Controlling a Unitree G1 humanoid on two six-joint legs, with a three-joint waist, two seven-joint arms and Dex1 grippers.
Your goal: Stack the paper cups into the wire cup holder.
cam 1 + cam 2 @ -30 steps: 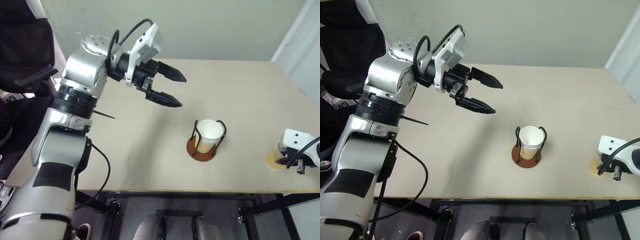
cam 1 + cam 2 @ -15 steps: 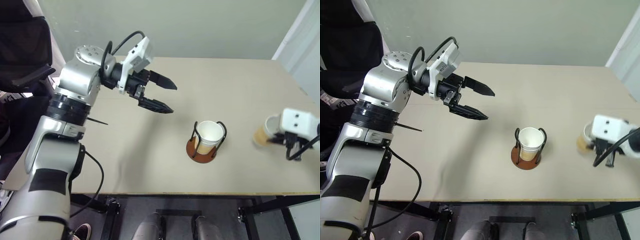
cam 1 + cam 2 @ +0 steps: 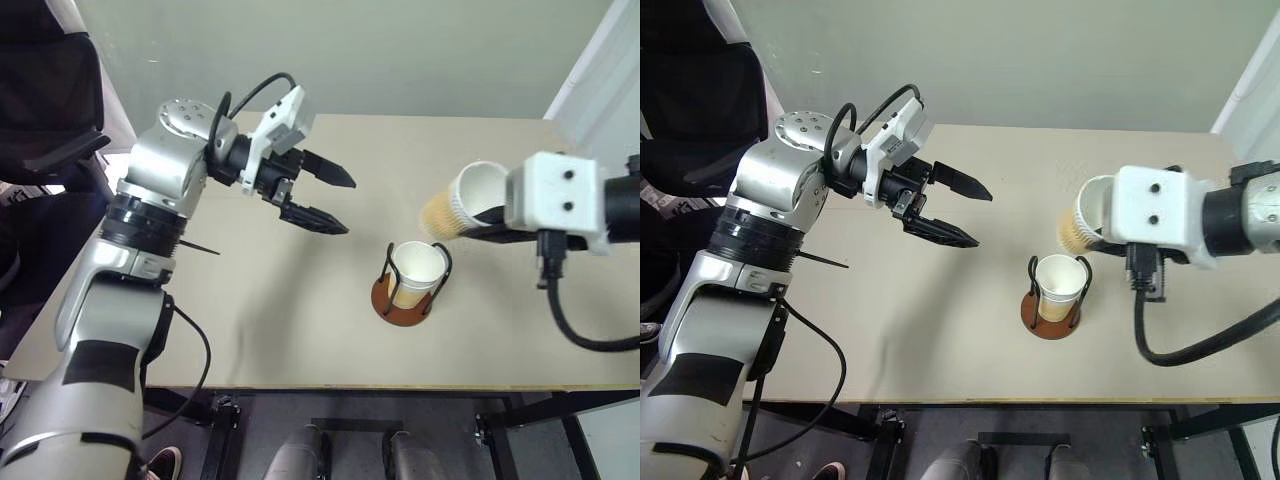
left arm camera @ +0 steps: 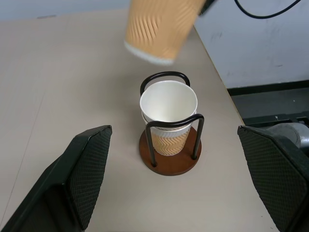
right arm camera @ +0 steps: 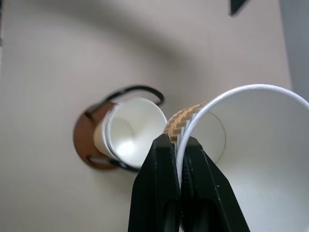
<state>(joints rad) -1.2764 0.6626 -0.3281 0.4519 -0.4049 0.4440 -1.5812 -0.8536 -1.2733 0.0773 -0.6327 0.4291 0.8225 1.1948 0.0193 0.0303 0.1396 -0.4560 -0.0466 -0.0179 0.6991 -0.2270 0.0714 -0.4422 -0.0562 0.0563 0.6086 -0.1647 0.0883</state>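
Pinching a paper cup by its rim wall, right gripper jaws clamped together on it, centre-right of frame. Cup tilted, mouth toward the gripper, base pointing lower left. Wire cup holder with nested cups sits just below-left on bench. Left gripper, jaws apart and empty, upper centre.

Holder sits on table, right of frame centre, toward the near edge. Two nested cups stand in it. Third cup is in the air just up-right of the holder, tilted, rim pinched by right gripper at right of frame. Left gripper hovers upper left of the holder, well apart.
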